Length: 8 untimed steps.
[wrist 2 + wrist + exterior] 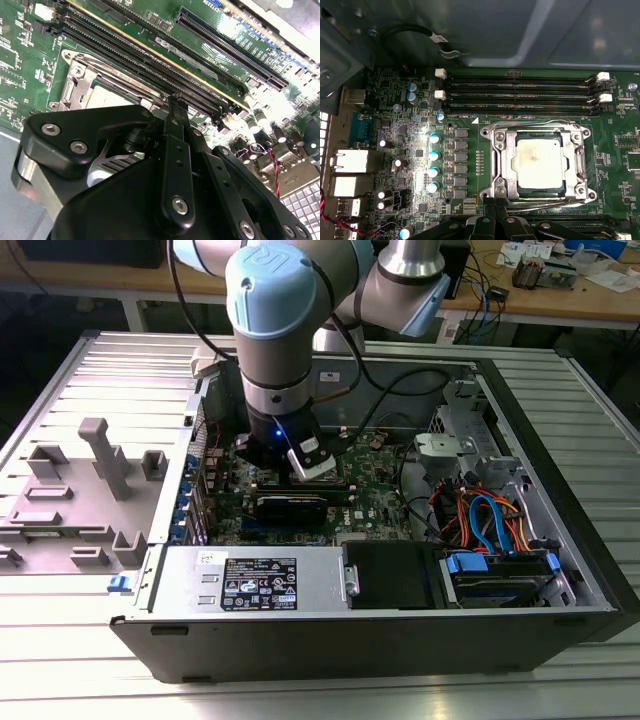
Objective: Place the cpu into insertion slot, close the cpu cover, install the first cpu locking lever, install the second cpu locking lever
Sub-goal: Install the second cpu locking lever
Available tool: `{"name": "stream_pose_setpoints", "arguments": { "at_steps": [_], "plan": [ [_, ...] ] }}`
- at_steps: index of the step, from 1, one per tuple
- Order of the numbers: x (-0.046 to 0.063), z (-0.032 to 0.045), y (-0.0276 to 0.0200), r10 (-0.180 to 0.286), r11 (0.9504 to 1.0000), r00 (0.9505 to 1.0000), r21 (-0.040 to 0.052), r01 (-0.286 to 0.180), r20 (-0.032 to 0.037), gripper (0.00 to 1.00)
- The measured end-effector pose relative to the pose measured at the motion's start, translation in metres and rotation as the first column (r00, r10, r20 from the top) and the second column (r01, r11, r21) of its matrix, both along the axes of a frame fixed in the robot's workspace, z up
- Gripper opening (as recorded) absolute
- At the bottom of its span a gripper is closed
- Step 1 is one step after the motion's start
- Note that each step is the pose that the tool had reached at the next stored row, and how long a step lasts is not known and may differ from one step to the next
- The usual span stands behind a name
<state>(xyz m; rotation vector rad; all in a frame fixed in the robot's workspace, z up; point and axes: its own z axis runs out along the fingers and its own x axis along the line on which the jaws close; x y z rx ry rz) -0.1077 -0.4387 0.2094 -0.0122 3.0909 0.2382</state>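
First wrist view — the cpu [539, 160] sat in the insertion slot [538, 191], the cpu cover [538, 134] closed flat around it; the gripper [495, 216] hovered beside the socket, fingers shut, holding nothing.

One cpu [539, 159], one cpu cover [506, 159], several long memory slots [520, 92]

Exterior view: set high and off to one side, looking down at an open case [400, 630] on a slatted table [90, 680], arm [285, 330] reaching in at centre; far enough to take in the whole case.

First wrist view: close above the motherboard [395, 150], facing nearly straight down on the cover [537, 162] and cpu [539, 160].

Second wrist view: closer still, low and slanted, peering past the gripper [175, 130] across the memory slots [150, 65].

Shared by both wrist views: socket corner, memory slots, gripper.
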Motion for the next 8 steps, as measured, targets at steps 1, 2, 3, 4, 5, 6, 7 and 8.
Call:
{"name": "stream_pose_setpoints", "arguments": {
  "at_steps": [1,2,3,4,5,6,7,8],
  "plan": [
    [-0.0002,-0.0004,-0.0001,0.001,1.0,1.0,0.0038,-0.001,-0.0001,0.11],
    [-0.0003,-0.0011,0.0,0.003,0.9999,1.0,0.0101,-0.003,-0.0001,0.11],
    [-0.0003,-0.0019,0.0,0.004,0.9998,1.0,0.018,-0.004,0.0001,0.11],
    [-0.0004,-0.0024,0.0,0.005,0.9998,1.0,0.0211,-0.005,0.0002,0.11],
    [-0.0005,-0.0026,0.0,0.006,0.9997,1.0,0.0216,-0.006,0.0003,0.11],
    [-0.0011,-0.0027,-0.0002,0.006,0.9997,1.0,0.0217,-0.006,0.0002,0.11],
    [-0.0016,-0.0027,-0.0003,0.006,0.9997,1.0,0.0216,-0.006,0.0001,0.11],
    [-0.0023,-0.0027,-0.0004,0.006,0.9997,1.0,0.0216,-0.006,0.0001,0.11]
  ]
}}
